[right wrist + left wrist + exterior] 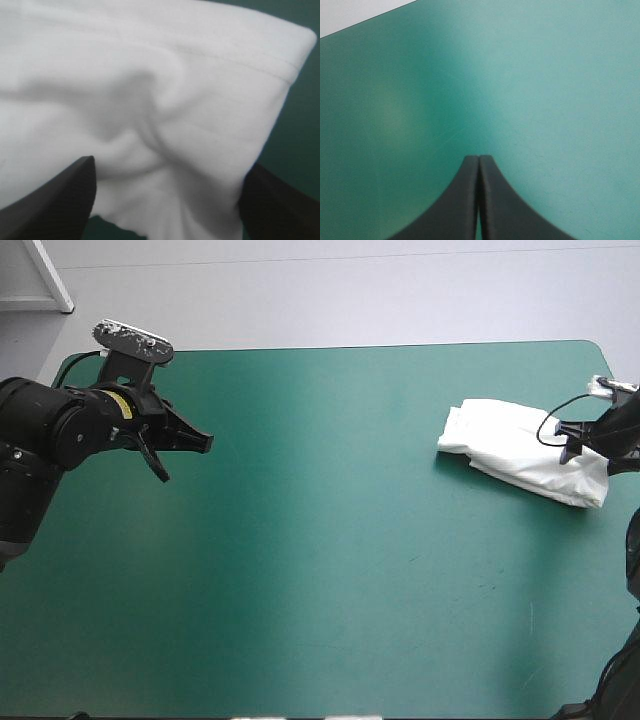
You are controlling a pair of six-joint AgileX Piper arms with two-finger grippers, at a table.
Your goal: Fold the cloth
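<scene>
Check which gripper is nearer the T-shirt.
Right. The right gripper is at the T-shirt, jaws open astride it; the left gripper is far off, over the table's left side, shut.

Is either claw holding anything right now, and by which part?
Nothing is held. The left gripper is shut and empty over the bare cover. The right gripper is open, astride one end of the folded T-shirt.

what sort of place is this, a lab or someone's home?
Most likely a robot lab bench: a teal-green-covered table, two arms with a black left gripper and right gripper, and a single folded white T-shirt as the test item.
</scene>
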